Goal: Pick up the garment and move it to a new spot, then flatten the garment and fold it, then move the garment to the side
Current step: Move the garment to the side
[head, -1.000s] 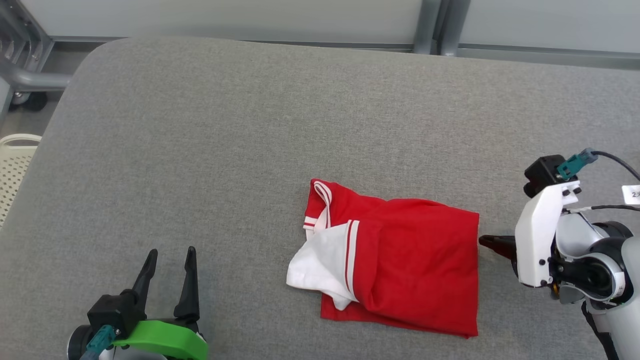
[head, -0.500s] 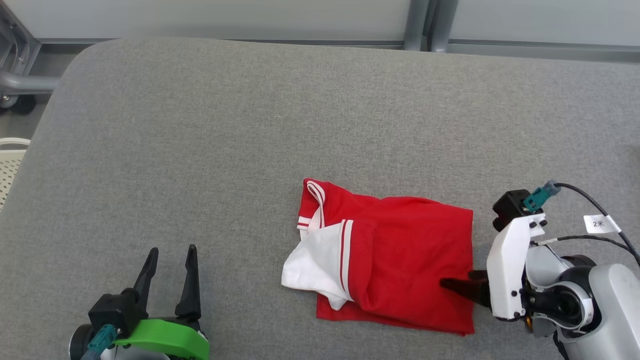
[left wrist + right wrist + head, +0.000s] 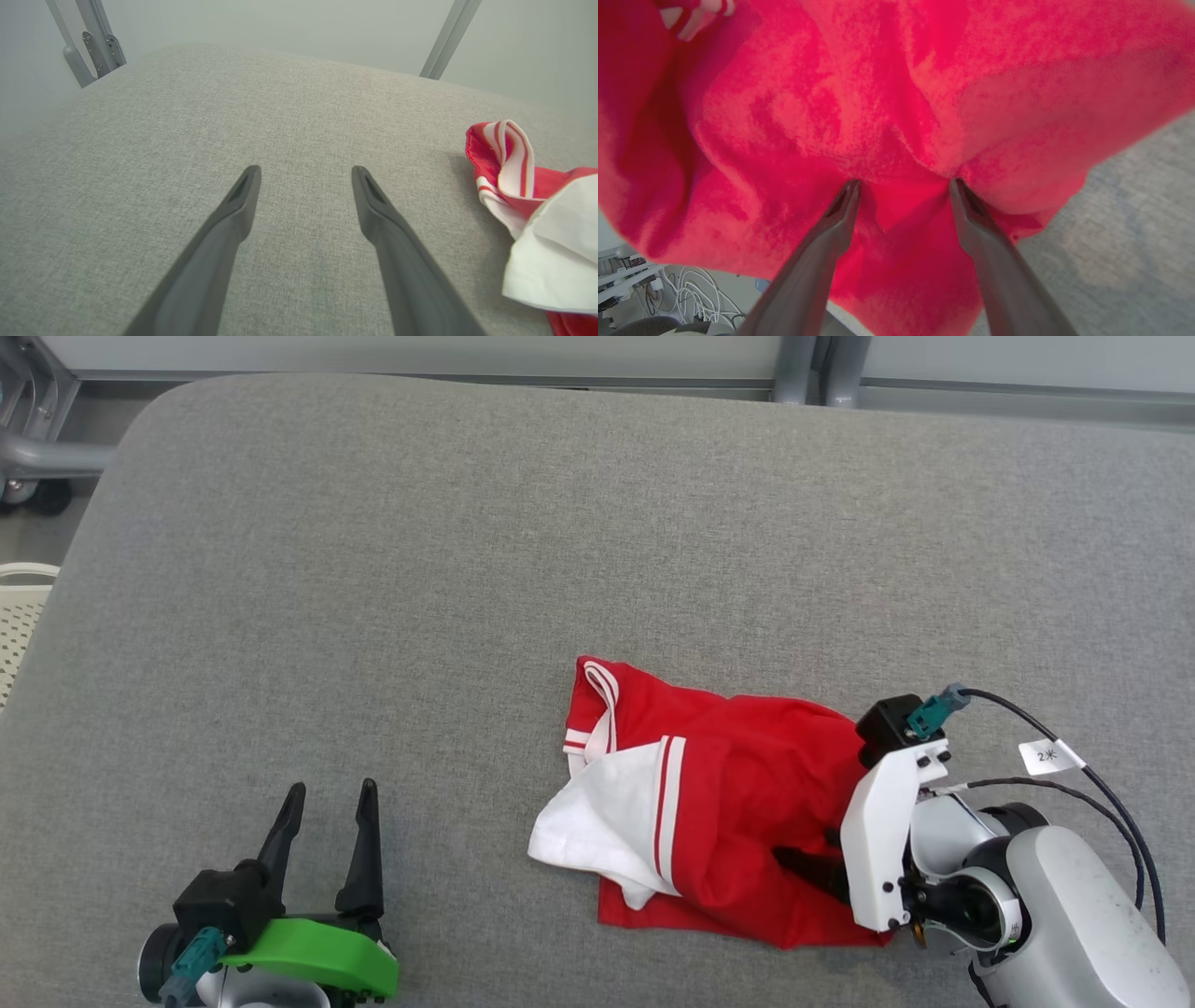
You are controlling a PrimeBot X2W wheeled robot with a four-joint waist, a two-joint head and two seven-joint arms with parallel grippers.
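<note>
found red garment [image 3: 747, 803] lying folded on grey padded table [image 3: 420, 569], right of centre in head view. white panel with red-striped trim turned out at its left end, striped band at its upper left corner. logged right gripper [image 3: 792, 861] low on garment's right end, white wrist casing covering that edge, one dark finger visible against red cloth. in right wrist view: right gripper [image 3: 903, 183] spread wide, both fingertips [image 3: 847, 196] pressed into cloth, fabric bunched up between and beyond them, not pinched shut on it. grey table at that view's right side, white cables [image 3: 691, 280] at its lower left corner. logged left gripper [image 3: 331, 787] at lower left of head view, well apart from garment, fingers pointing up, parted wide, holding nothing, green cover [image 3: 308, 961] on its wrist. in left wrist view: left gripper [image 3: 306, 168] over bare table, garment's white and striped end [image 3: 537, 224] at right edge. pale perforated basket [image 3: 19, 616] just past table's left edge. labelled cable [image 3: 1050, 756] running off right wrist.
</note>
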